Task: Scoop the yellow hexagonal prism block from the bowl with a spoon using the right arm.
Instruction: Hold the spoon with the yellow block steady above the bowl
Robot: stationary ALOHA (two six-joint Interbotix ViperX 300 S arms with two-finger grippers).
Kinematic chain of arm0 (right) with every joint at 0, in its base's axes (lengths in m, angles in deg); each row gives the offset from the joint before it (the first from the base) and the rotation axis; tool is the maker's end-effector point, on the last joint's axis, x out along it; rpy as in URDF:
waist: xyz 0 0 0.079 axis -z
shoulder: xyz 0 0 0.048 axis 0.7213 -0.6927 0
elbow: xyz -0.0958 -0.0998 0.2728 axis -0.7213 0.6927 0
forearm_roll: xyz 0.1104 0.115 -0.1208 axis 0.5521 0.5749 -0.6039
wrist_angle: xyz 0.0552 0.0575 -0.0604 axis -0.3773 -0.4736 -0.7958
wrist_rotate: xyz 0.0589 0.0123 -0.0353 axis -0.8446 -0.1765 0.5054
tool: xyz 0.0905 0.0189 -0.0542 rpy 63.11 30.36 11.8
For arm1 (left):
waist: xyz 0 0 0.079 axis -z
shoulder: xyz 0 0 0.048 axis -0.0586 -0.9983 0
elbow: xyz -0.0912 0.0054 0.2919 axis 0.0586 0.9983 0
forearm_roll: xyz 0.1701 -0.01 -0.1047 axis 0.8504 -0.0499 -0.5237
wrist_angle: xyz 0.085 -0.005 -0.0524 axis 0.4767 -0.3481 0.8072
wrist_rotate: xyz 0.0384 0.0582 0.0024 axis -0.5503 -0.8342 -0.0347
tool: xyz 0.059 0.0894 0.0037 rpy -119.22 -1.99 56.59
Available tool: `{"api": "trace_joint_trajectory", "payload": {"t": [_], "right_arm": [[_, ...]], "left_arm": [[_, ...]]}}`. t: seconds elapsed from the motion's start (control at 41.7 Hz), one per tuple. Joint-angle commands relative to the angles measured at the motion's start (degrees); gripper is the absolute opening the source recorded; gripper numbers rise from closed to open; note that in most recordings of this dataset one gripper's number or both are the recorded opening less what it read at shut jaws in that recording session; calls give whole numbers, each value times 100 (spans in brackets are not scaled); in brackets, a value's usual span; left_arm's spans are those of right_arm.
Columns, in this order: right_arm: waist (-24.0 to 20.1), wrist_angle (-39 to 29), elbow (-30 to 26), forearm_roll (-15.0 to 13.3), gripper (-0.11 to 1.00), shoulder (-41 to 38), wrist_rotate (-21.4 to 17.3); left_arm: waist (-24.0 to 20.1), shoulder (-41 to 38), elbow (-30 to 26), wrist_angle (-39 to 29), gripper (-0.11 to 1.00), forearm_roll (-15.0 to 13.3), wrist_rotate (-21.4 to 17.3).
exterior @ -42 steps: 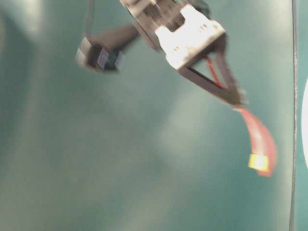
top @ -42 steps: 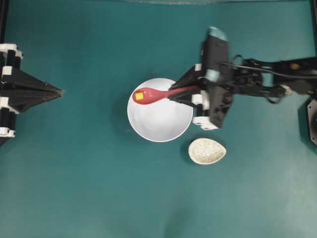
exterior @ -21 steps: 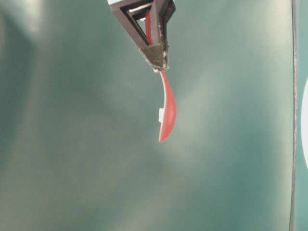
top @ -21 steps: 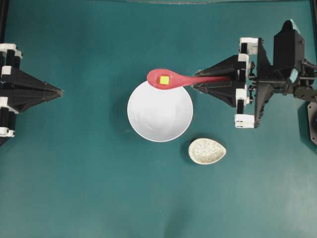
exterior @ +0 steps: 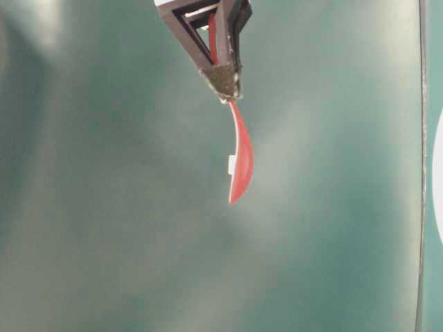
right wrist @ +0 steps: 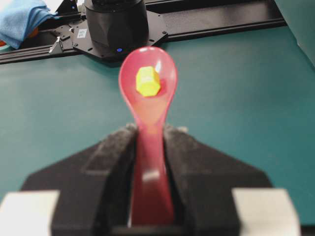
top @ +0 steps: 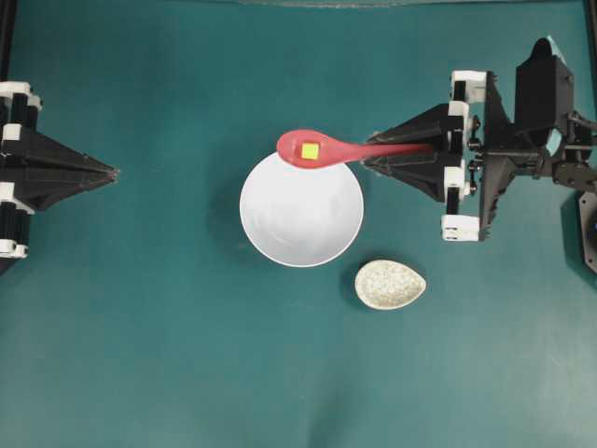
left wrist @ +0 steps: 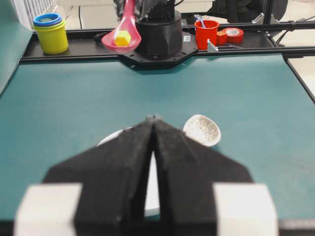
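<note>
Now right fingers (top: 373, 161) pinching spoon (top: 322, 149) handle; scoop over bowl (top: 301, 207) far rim; left fingers (top: 114, 172) pressed together.

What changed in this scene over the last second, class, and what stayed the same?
The right end effector drew back toward the right, lifting the spoon out of the bowl to hover over its far rim; it has held there for the last half second. The yellow block stayed in the scoop and the grip held. The bowl, spoon rest and shut left end effector did not move.
</note>
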Motion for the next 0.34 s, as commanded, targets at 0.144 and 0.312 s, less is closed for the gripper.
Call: {"api": "trace_joint_trajectory", "payload": {"t": [0.144, 0.312], "right_arm": [[-18, 35, -79, -9, 24, 62, -9], [-9, -123, -79, -9, 24, 62, 9]], "left_arm": [[9, -26, -123, 26, 0, 18, 0], [9, -26, -123, 18, 0, 18, 0]]}}
